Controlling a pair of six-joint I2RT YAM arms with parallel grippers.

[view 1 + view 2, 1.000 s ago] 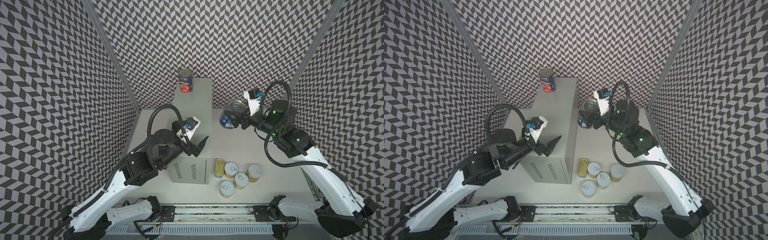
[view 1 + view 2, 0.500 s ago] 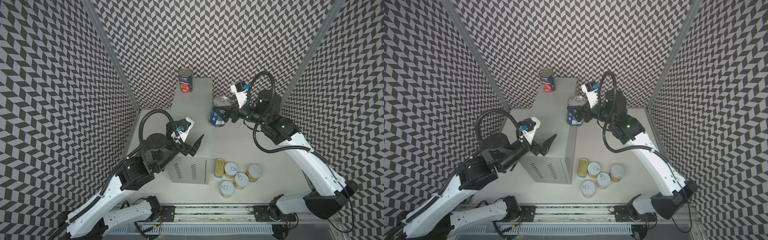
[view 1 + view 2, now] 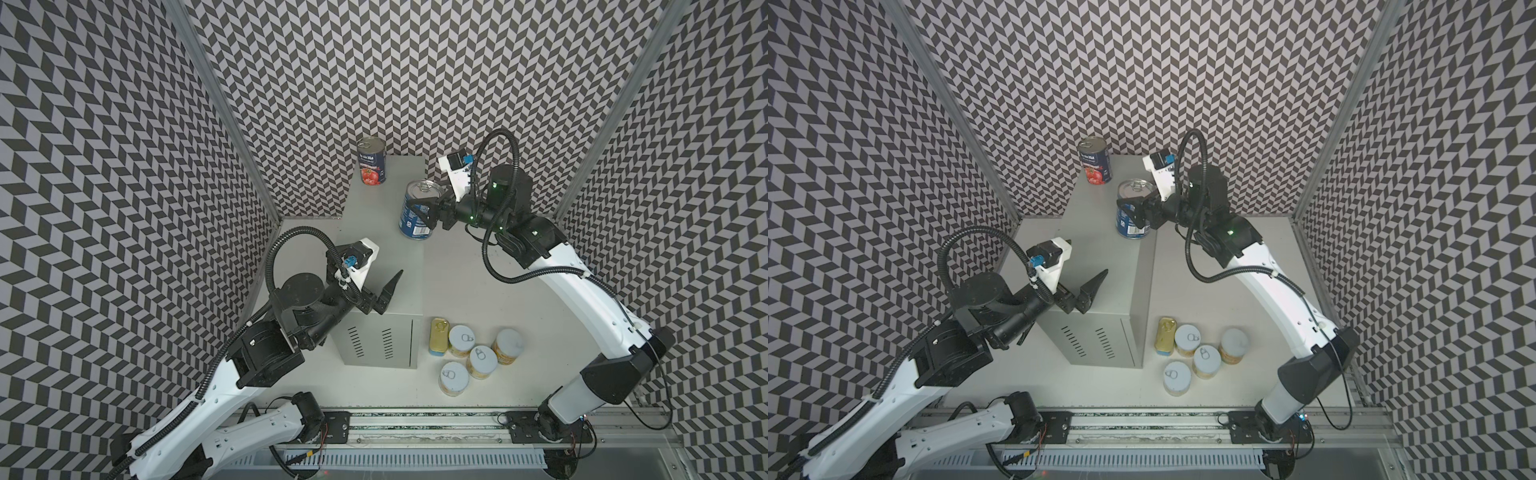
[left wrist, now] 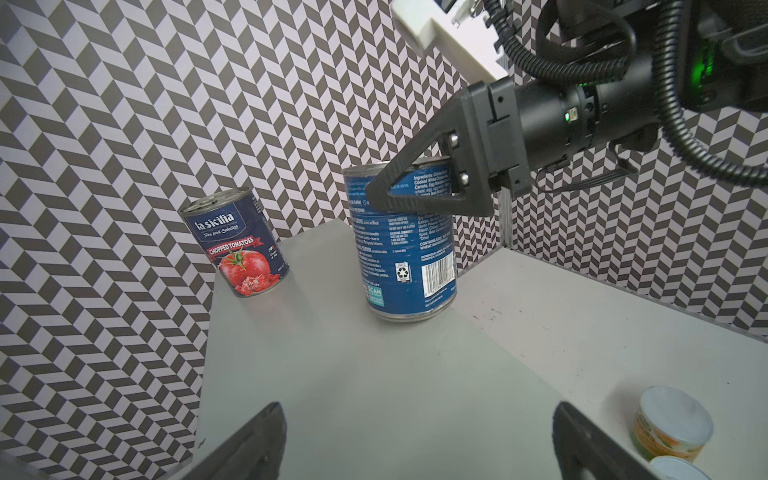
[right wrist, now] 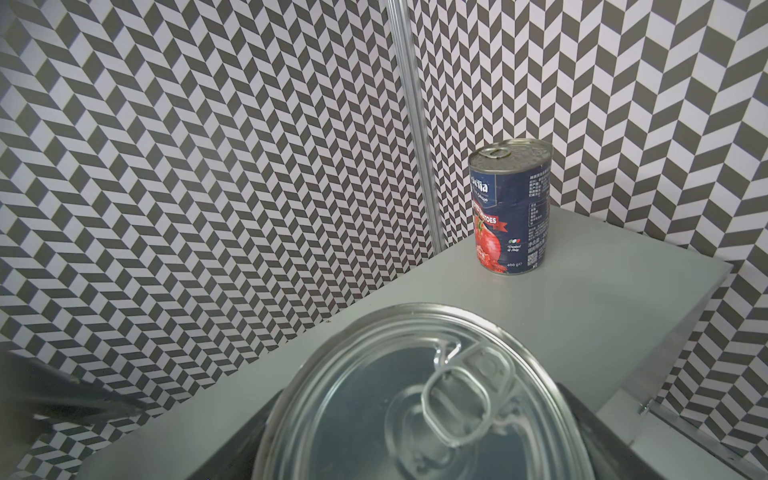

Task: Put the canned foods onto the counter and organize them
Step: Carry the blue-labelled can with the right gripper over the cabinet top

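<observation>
The counter point(image 3: 384, 253) point(image 3: 1100, 249) is a tall grey cabinet. A tomato can point(image 3: 372, 166) point(image 3: 1096, 166) point(image 4: 239, 245) point(image 5: 511, 208) stands upright at its back left corner. My right gripper point(image 3: 419, 205) point(image 3: 1133, 208) point(image 5: 419, 415) is shut on a blue-labelled can point(image 3: 415, 216) point(image 3: 1133, 218) point(image 4: 405, 257), held near its silver lid point(image 5: 415, 395). The can's base is at the counter top by the right edge. My left gripper point(image 3: 380, 291) point(image 3: 1081, 291) point(image 4: 415, 449) hovers open and empty over the counter's front left part.
On the white table point(image 3: 498, 282) to the right of the counter's front stand a gold-topped SPAM tin point(image 3: 439, 334) point(image 3: 1166, 334) and several short fruit cans point(image 3: 482, 361) point(image 3: 1206, 360) point(image 4: 671, 422). Chevron-patterned walls close in the sides and back. A rail point(image 3: 415, 419) runs along the front.
My right arm has carried the blue can leftward from above the table onto the counter's right edge. The left gripper has drawn back a little toward the counter's front left, still open.
</observation>
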